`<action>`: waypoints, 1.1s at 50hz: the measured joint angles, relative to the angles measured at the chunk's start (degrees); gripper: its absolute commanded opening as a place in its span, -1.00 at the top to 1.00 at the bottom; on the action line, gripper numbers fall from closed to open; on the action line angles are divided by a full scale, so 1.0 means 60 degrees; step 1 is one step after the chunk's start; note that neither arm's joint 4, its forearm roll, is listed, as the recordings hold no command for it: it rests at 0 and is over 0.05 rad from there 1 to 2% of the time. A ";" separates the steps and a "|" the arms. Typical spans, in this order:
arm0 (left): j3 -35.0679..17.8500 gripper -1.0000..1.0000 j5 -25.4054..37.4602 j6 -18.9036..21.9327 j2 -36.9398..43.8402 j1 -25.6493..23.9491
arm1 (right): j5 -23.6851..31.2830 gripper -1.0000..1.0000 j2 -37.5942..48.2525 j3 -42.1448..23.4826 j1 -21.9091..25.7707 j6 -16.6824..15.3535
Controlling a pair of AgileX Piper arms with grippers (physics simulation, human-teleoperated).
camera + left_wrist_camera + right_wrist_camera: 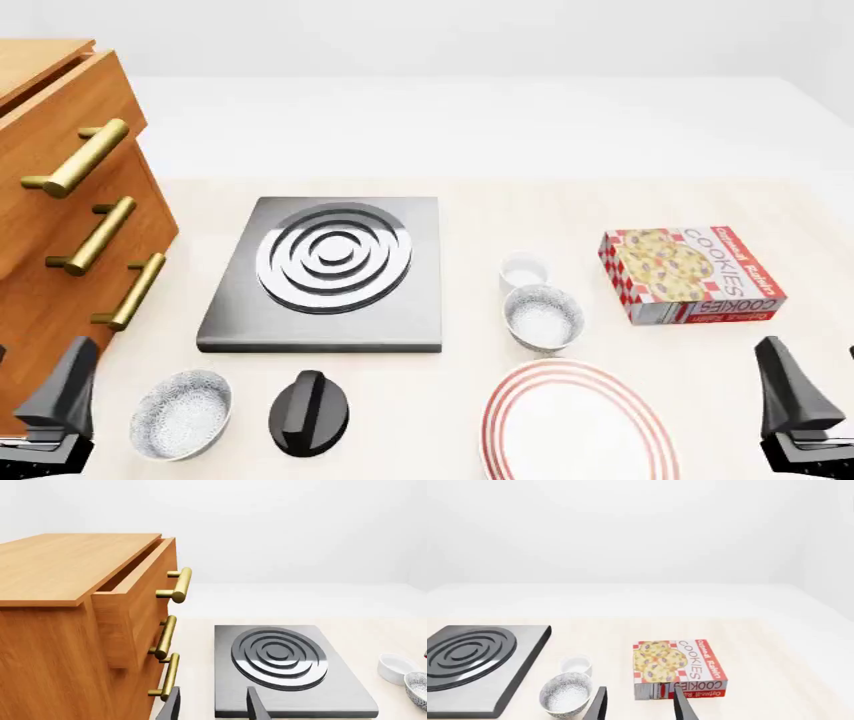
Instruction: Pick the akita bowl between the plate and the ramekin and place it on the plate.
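While the wooden drawer cabinet (pixel 60 190) fills the 9 o'clock edge of the front view, the left gripper (pixel 54 410) hangs at 8 o'clock with its fingers apart, clamped on nothing. Just beside it sit a second speckled bowl (pixel 180 412) and a black knob (pixel 314 412), below the stove burner plate (pixel 327 270). Near centre, toward 4 o'clock, the ramekin (pixel 523 270) touches or nearly touches the akita bowl (pixel 542 317), which sits between it and the plate (pixel 581 420) at 5 o'clock. A cookie box (pixel 687 273) lies at 3 o'clock. At 4 o'clock the right gripper (pixel 798 405) hovers, fingers parted and empty.
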 measured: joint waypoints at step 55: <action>0.0000 -1.00 0.0000 0.0000 0.0000 0.0000 | 0.3833 -1.00 0.0447 -0.4947 0.0815 -0.0585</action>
